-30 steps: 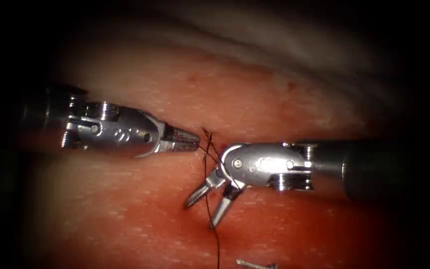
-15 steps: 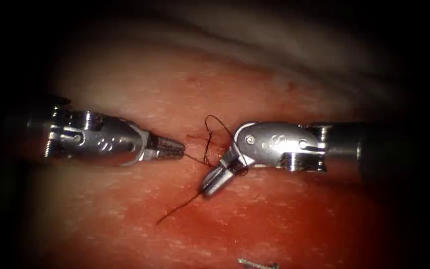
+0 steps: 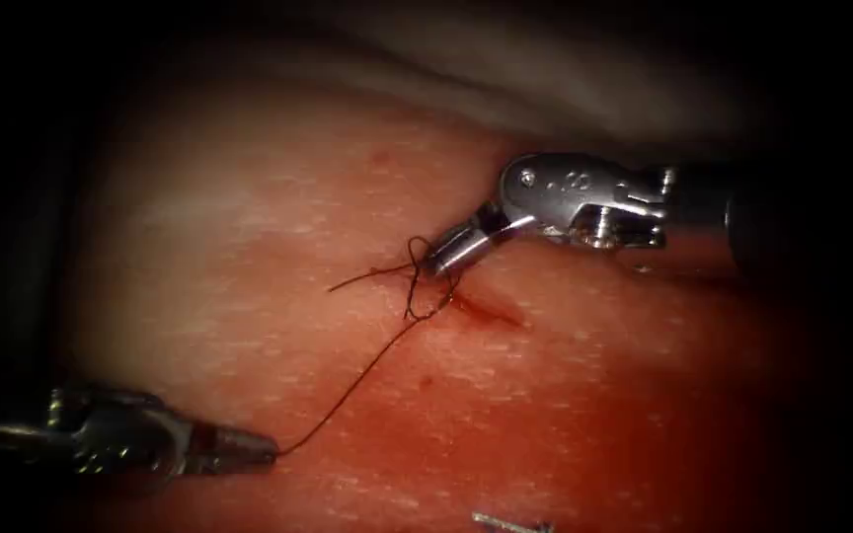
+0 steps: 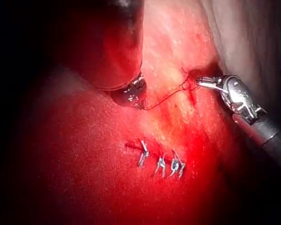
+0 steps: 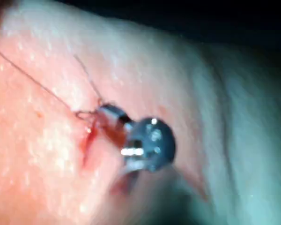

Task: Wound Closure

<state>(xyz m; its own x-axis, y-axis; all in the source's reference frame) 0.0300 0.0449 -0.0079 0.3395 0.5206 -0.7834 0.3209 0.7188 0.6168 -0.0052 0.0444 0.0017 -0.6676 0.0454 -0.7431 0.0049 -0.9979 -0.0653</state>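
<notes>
Darkness ringed the lit field on every side. Beyond it lay a pale, folded backdrop (image 3: pixel 565 69), dimly lit. The light fell brightest at the centre.

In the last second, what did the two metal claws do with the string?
The left tool slid away down and to the left, its jaws shut on the thread, drawing the strand out long. The right tool closed its open jaws on the thread, then rose up and right, tightening the loop at the cut. The tissue stayed put. The metal piece at the endoscope view's bottom edge, a staple, stayed too.
</notes>
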